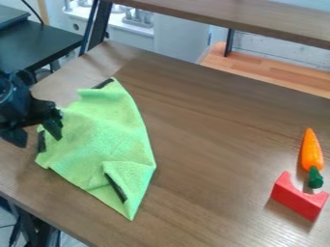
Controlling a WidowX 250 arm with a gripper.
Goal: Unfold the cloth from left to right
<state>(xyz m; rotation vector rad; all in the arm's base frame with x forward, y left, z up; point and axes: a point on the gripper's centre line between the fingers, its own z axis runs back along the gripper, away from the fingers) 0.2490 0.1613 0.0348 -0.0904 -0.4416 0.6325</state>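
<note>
The claw [40, 140] is hanging open at the left edge of the green cloth [97, 137], which is lying partly folded on the desk [213, 144], so the unfolding is probably just beginning and is now needing a careful grip of one layer.

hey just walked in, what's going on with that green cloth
A black robot arm has its open gripper at the left edge of the green cloth, seemingly to unfold it. The cloth lies rumpled on the wooden table, with a flap folded over near its bottom corner. Off to the right sit a toy carrot and a red block.
</note>
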